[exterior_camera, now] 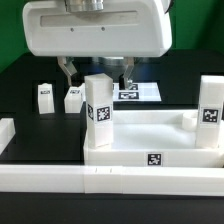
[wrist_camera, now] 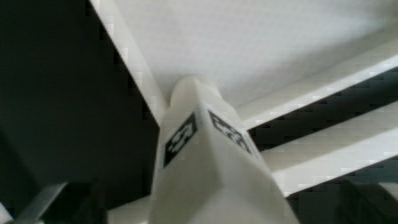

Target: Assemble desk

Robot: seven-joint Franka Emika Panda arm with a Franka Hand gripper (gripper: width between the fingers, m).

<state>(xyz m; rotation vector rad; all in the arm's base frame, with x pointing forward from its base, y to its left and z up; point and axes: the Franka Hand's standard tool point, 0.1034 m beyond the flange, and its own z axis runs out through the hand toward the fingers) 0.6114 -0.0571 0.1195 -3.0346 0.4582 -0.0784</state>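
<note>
Ext. view: large white plastic tray-like desk panel lies on black surface, centre-front. White tagged block leg A stands upright at panel's end on ext. view's left. White tagged block leg B stands upright at the right end.

Loose white block legs C and D lie near each other on surface, behind panel, toward ext. view's left. Flat white marker board lies behind panel, right of D.

Long white front rail runs before panel; white side rail lies at ext. view's left.

End effector sits above leg A.
</note>
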